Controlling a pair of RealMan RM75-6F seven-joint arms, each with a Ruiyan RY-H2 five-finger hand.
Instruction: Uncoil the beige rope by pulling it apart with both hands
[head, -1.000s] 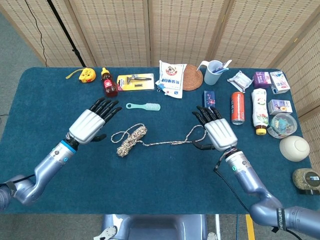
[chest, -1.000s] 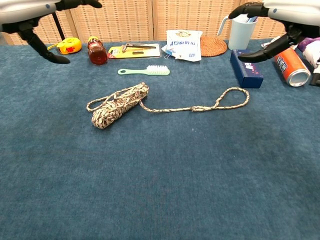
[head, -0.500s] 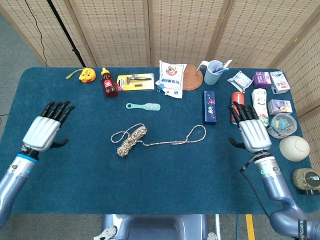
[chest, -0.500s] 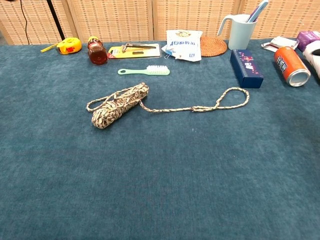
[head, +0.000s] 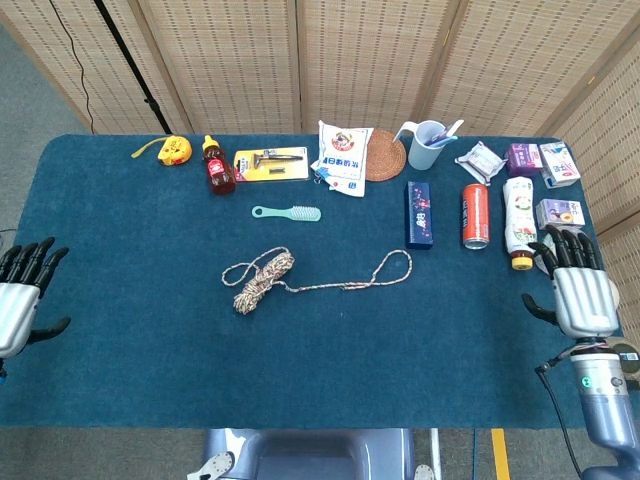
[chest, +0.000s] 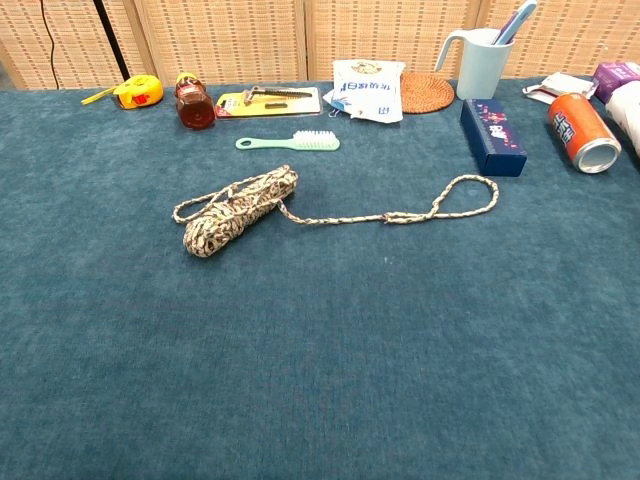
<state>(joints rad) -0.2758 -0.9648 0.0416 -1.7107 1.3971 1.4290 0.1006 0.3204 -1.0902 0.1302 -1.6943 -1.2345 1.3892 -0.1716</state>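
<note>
Desk (head: 120, 380) covered in dark blue cloth; folding screen behind the far edge.

Far row, left to right: yellow tape measure (head: 174, 150), red-brown bottle (head: 218, 168), carded razor (head: 271, 162), white pouch (head: 342, 152), woven coaster (head: 386, 156), pale blue mug (head: 427, 144) with items standing in it. Nearer than the razor, a green brush (head: 287, 212) is noted, lying flat.

Right side: blue box (head: 419, 213) lying flat, orange can (head: 475, 215) on its side just right of it, white bottle (head: 519, 222) further right. Small packets and boxes are seen at the far right corner; a round cream object and a jar sit at the right edge, close to the right robot hand.

Rope (chest: 240, 209) lies mid-desk. A coiled bundle is at the left; a single strand runs right from it to a knot and ends in an open loop just near of the blue box. A smaller loop projects from the bundle's left side. Nothing lies on or across the rope; brush and box are close but apart from it.

Left robot hand (head: 18, 300) is seen at the left desk edge, fingers extended and apart, nothing held. Right robot hand (head: 578, 290) is at the right edge, fingers extended and slightly spread, nothing held. Both are well apart from the rope; neither appears in the chest view.
</note>
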